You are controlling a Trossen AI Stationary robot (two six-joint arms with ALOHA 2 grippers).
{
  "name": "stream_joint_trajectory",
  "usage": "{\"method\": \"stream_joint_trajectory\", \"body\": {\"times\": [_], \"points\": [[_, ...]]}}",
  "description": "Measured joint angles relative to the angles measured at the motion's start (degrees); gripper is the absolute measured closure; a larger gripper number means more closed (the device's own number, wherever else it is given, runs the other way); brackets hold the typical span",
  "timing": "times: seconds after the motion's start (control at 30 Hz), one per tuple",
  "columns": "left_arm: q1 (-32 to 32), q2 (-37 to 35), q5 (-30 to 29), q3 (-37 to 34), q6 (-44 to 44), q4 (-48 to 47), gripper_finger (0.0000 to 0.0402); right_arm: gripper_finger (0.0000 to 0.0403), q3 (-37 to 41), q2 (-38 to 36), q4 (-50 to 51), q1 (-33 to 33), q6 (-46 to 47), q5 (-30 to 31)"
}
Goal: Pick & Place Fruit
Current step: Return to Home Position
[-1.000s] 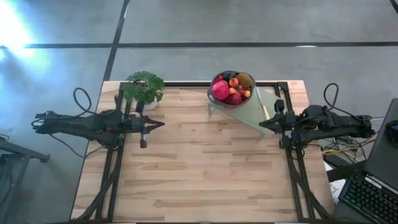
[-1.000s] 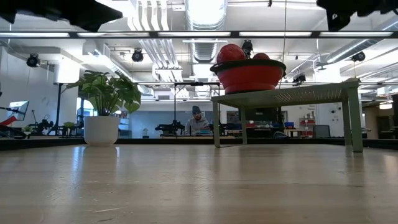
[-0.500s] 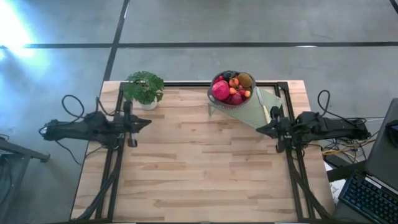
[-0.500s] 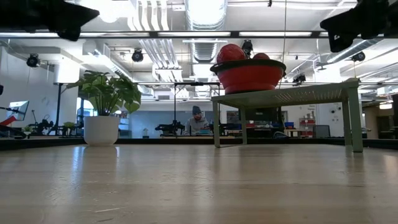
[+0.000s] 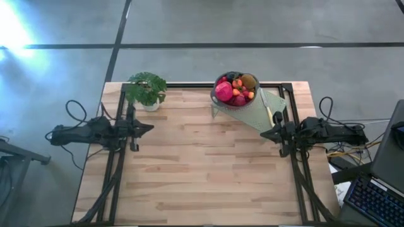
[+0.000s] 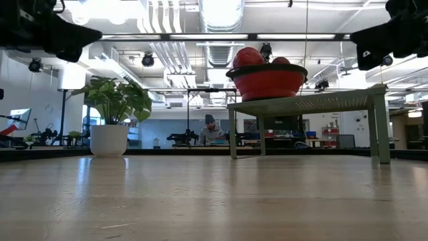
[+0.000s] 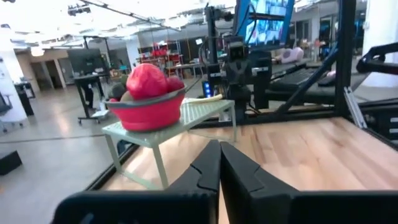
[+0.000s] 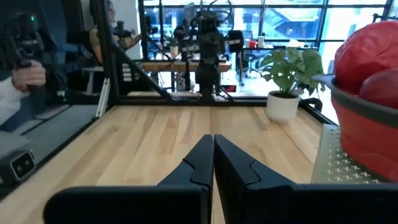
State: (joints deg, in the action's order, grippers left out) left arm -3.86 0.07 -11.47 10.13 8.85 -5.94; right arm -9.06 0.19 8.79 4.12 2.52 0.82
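The fruit (image 5: 235,89) lies heaped in a red bowl (image 6: 267,81): a big red piece, a brown one, small orange and red ones. The bowl stands on a pale green perforated stand (image 5: 255,111) at the table's far right. My left gripper (image 5: 150,128) hovers shut above the table's left side and points level toward the right. My right gripper (image 5: 263,134) hovers shut at the right side, just near of the stand, and points left. Their wrist views show the left gripper (image 7: 219,145) and the right gripper (image 8: 212,138) with nothing between the fingers.
A potted green plant (image 5: 146,88) stands at the far left. A pale knife (image 5: 269,115) lies on the stand's right part. Bare wooden tabletop (image 5: 202,170) stretches between the arms and toward the near edge. A person sits in the room beyond the table (image 6: 211,130).
Both arms have sunk lower over the table with shut fingers. My left gripper has also drawn back toward the table's left edge. The bowl, the stand and the plant have stayed where they were.
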Motion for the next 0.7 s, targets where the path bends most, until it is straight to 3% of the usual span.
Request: {"method": "stream_joint_trajectory", "body": {"times": [0.27,0.43,0.7], "points": [[0.11,0.08,-2.73,-0.20,-3.42,-6.12,0.0387,0.0394,0.99,-0.15,2.68,0.00,-0.27,-1.41],[0.11,0.09,-3.77,-0.20,-3.37,-6.55,0.0393,0.0394,1.29,0.34,3.33,0.00,4.71,2.37],[0.07,0.09,-3.73,-0.18,-3.35,-6.57,0.0382,0.0394,1.80,0.72,3.42,0.00,6.06,2.56]]}}
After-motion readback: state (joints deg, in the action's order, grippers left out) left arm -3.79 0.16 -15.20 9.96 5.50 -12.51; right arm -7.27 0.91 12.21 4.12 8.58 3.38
